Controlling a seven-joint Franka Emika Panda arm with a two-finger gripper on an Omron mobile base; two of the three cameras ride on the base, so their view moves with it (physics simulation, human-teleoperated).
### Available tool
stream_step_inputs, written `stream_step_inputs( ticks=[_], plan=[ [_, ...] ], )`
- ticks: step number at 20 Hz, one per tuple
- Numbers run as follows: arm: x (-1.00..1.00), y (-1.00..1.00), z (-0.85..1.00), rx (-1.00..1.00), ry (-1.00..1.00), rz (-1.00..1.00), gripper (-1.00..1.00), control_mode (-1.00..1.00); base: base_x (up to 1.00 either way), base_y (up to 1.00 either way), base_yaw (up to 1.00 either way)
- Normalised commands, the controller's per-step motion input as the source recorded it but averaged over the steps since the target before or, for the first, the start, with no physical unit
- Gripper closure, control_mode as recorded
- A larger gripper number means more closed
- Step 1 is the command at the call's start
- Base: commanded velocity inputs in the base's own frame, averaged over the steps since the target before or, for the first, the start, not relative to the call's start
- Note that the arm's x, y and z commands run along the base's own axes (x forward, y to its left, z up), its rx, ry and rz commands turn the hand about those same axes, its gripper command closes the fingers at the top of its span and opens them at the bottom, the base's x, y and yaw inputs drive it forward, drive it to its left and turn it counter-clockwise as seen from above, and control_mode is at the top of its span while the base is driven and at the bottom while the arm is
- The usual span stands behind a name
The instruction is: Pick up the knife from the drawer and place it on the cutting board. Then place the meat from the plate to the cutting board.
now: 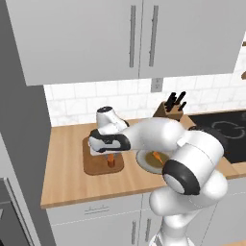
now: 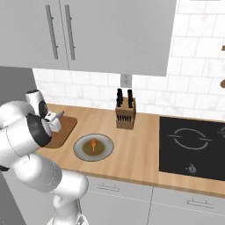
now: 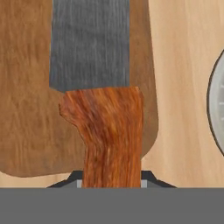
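We see the gripper point(image 1: 111, 154) clamped on the knife point(image 3: 103, 100) (orange-red handle) over the cutting board point(image 1: 96, 166).

home kitchen, white cabinets point(image 1: 139, 38), wooden counter point(image 1: 67, 185), black hob point(image 2: 193, 145), knife block point(image 2: 125, 112), tiled wall point(image 2: 197, 66)

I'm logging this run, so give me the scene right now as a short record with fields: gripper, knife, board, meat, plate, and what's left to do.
gripper: shut on knife handle, over the board
knife: held; orange-red handle in the jaws, grey blade out over the board
board: on the counter, left of the plate
meat: on the plate
plate: on the counter beside the board
left to do: set knife down on board, then move meat
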Motion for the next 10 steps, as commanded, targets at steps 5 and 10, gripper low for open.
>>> stream_step_inputs(
  ticks=[5, 10],
  plan=[
    [0.35, 0.16, -0.26, 0.00, 0.00, 0.00, 1.00, -1.00, 0.00, 0.00, 0.00],
    [0.35, 0.18, -0.29, 0.00, 0.00, 0.00, 1.00, -1.00, 0.00, 0.00, 0.00]
  ],
)
